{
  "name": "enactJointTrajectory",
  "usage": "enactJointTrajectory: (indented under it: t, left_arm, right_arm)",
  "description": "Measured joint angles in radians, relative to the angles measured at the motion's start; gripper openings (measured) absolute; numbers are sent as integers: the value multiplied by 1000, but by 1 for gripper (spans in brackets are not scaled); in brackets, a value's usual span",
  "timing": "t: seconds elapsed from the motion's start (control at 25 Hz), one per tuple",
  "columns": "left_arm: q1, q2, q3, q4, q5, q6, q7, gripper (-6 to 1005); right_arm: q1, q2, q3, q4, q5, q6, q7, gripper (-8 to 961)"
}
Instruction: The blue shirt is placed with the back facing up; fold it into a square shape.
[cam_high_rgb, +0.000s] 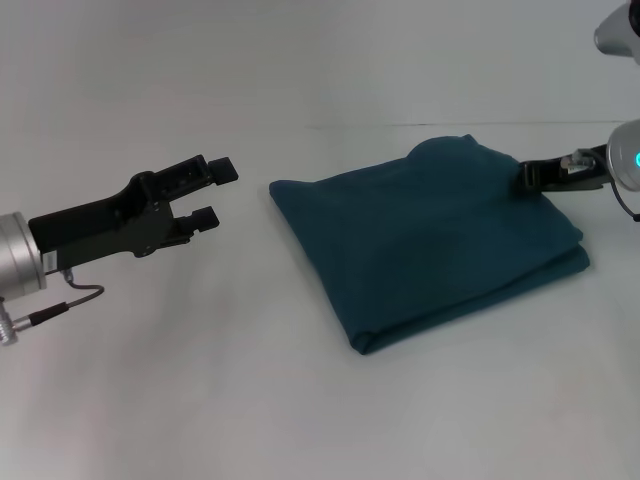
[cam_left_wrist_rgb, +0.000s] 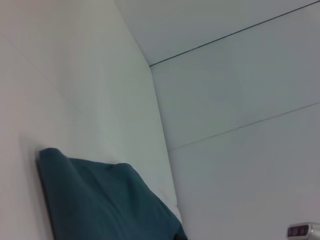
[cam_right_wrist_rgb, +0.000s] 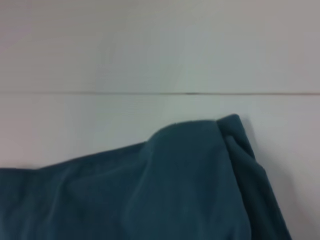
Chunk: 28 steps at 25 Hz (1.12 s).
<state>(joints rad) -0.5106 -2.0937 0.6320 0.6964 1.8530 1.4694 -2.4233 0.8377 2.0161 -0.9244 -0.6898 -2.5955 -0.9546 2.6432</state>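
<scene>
Shirt (cam_high_rgb: 430, 245) lying folded on the white table (cam_high_rgb: 200, 400), centre-right of the head frame, as a rough four-sided packet turned at an angle. Corners pointing to the left, to lower middle, to the right edge and to upper middle. Layered edges stacked along the lower right side; a soft bump in the cloth at the upper corner. Surface mostly smooth, with faint creases.

Left gripper (cam_high_rgb: 212, 192) at the left of the head frame, held above the table, well apart from the shirt's left corner. Fingers released, spread with a clear gap, nothing between them, tips pointing toward the cloth.

Right gripper (cam_high_rgb: 532, 177) at the right edge of the head frame, tip at the shirt's upper right edge, touching or just over the cloth. Fingers clenched.

Left wrist view: shirt (cam_left_wrist_rgb: 100, 200) in the lower left of the frame, dark against the pale table (cam_left_wrist_rgb: 75, 90), one rounded corner lifted a little.

Right wrist view: shirt (cam_right_wrist_rgb: 165, 190) filling the lower half of the frame, a raised fold peaking near centre, doubled edges running down at the right, table (cam_right_wrist_rgb: 100, 120) behind it.
</scene>
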Motion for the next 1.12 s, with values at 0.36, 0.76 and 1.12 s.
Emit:
enactJointTrajectory:
  t: [0.36,0.76,1.12]
  left_arm:
    - [-3,-1,0,0,0,0,0,950]
    - [-1,-2,-1,0,-1,-4,1,950]
    - [-3,-3,-2,0,-4,-7,2,950]
  right_arm:
    - [7,-2,0,27,-17,5,5,47]
    - [12,-19,1,39,-168,11,122,142]
    - [12,-37,13,51,-252,22,197,286]
